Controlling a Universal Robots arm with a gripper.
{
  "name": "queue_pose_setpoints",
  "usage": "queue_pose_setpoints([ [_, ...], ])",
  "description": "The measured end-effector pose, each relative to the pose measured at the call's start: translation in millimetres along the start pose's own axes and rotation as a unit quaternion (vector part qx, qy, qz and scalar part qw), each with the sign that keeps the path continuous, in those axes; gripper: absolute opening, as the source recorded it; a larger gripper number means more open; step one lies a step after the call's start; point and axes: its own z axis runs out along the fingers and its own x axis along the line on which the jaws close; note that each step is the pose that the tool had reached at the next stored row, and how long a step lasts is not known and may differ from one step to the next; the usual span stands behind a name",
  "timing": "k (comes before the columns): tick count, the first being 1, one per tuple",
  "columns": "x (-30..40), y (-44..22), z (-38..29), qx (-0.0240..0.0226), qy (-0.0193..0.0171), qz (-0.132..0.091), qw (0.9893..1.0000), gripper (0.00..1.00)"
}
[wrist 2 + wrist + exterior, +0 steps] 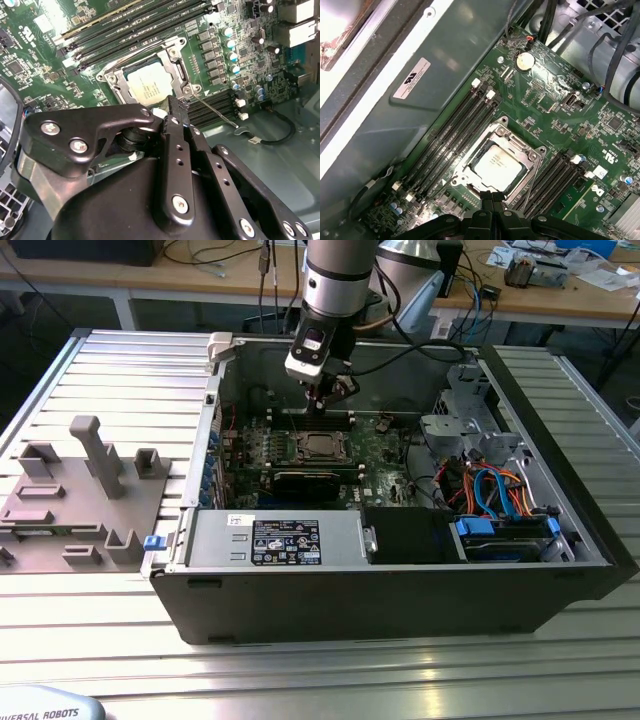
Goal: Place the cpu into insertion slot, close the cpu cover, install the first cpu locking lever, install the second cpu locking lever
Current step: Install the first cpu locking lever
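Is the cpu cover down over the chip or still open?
Down. In both wrist views the cpu cover lies flat around the cpu, whose silvery face shows through its window. The hand hovers at its edge.

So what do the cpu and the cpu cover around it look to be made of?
The cpu: its visible face looks like matte, pale silvery metal, evenly lit, faint print.
The cpu cover: apparently thin stamped steel, brighter and shinier, with glints along its edges. Neither can be confirmed by look alone.
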Motion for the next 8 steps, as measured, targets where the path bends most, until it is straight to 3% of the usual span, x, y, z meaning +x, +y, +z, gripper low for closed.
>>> queue_pose_setpoints([
  [8,0.0,0.0,0.0,0.0014,-0.0004,-0.022,0.9998,0.11],
])
